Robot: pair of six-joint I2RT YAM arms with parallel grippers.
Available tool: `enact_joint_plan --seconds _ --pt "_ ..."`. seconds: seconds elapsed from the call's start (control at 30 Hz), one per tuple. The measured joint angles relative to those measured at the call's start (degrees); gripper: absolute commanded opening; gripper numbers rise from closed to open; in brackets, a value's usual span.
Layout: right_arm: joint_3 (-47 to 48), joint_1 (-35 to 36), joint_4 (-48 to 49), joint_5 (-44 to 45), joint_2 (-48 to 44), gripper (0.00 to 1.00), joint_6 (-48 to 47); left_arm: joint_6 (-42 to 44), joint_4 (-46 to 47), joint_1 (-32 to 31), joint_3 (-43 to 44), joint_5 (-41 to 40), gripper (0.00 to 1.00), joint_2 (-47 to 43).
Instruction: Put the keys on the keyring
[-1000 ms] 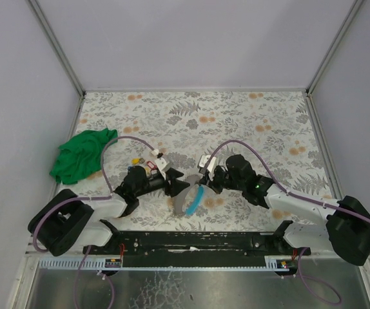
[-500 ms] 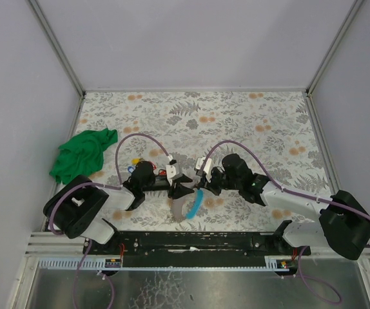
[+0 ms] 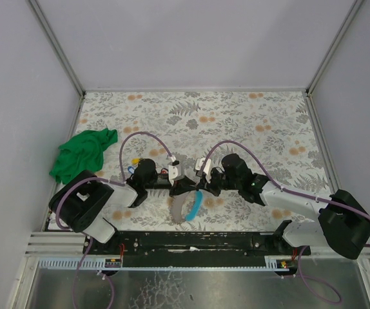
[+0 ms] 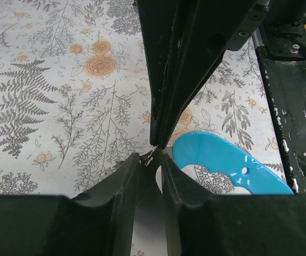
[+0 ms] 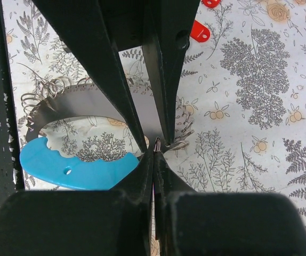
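Left gripper (image 4: 149,160), black and two-fingered, stood narrow astride the grey stretch of the keyring (image 5: 89,101). The keyring was a thin flat loop of dull grey metal finished with a bright light-blue arc (image 4: 222,162), and it lay flat on the fern-and-flower printed table (image 3: 236,116) close to the arm bases. Whether the fingers actually pinched the band could not be told from where I stood. Right gripper (image 5: 154,146), equally black, was shut tight, its tips meeting the left's nose to nose at the loop's inner edge. A speck of metal glinted there, too small to name.

Just beyond the left arm's wrist lay the keys (image 3: 164,172), tiny metal ones with oblong plastic tags in red (image 5: 200,31), blue (image 3: 129,169) and yellow (image 3: 133,161). None looked threaded. Farther left sat a crumpled green cloth (image 3: 82,154), well apart from the work.

The step in hand appeared to be securing the ring so it could be opened. Done well, it would want one firm hold on the grey band, kept low against the table so the loop did not twist. The fingertips, already crowded, should not be driven into each other. Only once the ring sat steady would it make sense for the other arm to reach back for the nearest key.
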Motion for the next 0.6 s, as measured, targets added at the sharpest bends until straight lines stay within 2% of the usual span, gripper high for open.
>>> enact_joint_plan --seconds 0.1,0.17,0.27,0.43,0.6 --pt "0.0 0.0 0.2 -0.7 0.0 0.00 0.0 0.2 0.1 0.0 0.1 0.4 0.13 0.2" --pt "0.0 0.0 0.5 -0.9 0.0 0.00 0.0 0.3 0.0 0.0 0.1 0.4 0.04 0.2" --pt "0.0 0.0 0.6 -0.9 0.0 0.00 0.0 0.7 -0.2 0.0 0.1 0.4 0.00 0.2" --pt "0.0 0.0 1.3 -0.1 -0.5 0.24 0.9 1.2 -2.6 0.0 0.1 -0.8 0.00 -2.2" --pt "0.0 0.0 2.6 3.1 -3.2 0.37 2.8 1.9 -8.7 0.0 0.7 -3.7 0.00 -7.4"
